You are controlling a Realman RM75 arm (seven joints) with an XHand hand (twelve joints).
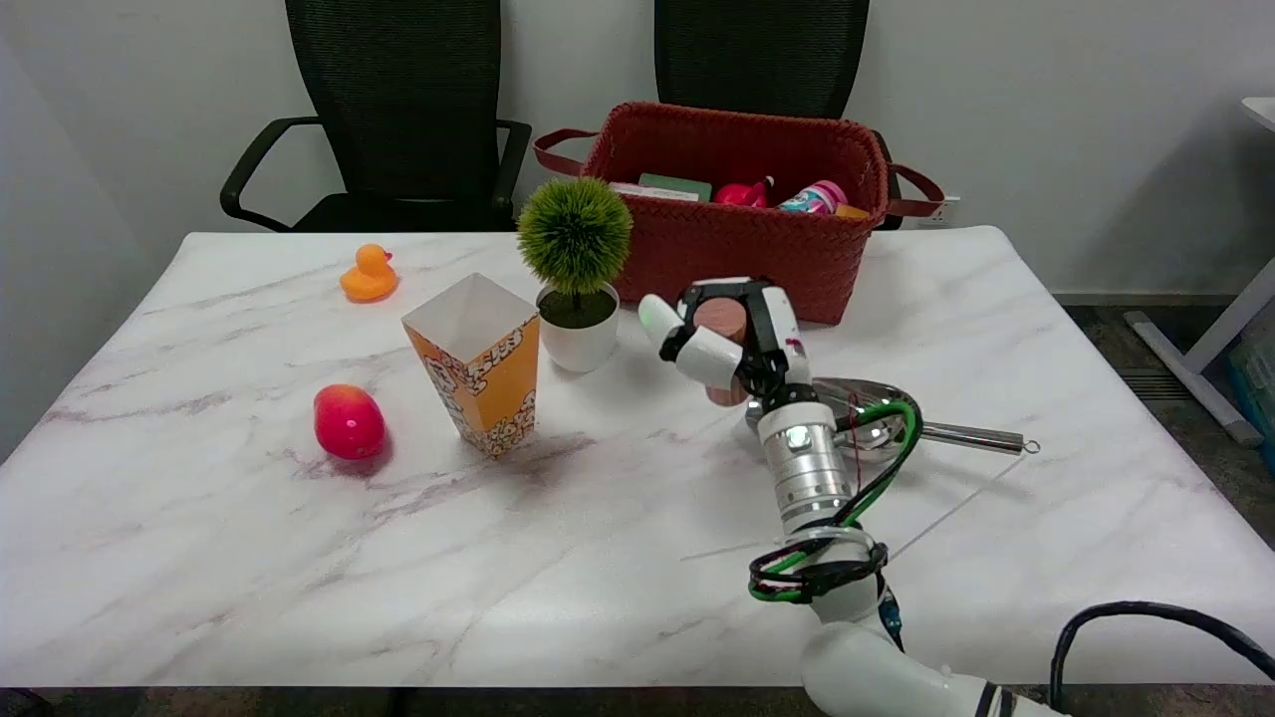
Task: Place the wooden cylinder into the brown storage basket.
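Observation:
The wooden cylinder (pixel 721 321) is held upright at the middle of the table, just in front of the brown woven storage basket (pixel 757 254). My right hand (pixel 732 339) grips it: fingers arch over its top and a thumb crosses its front. The cylinder's base (pixel 727 395) shows below the hand, at or just above the tabletop; I cannot tell which. The basket stands at the table's far edge and holds several small items, among them a pink bottle (pixel 812 197) and a red toy (pixel 742 192).
A metal ladle (pixel 981 436) lies right of the hand, its bowl partly behind the wrist. A potted green ball plant (pixel 578 289) and a popcorn box (pixel 478 363) stand to the left. Farther left are a red fruit (pixel 349 421) and a rubber duck (pixel 369 274).

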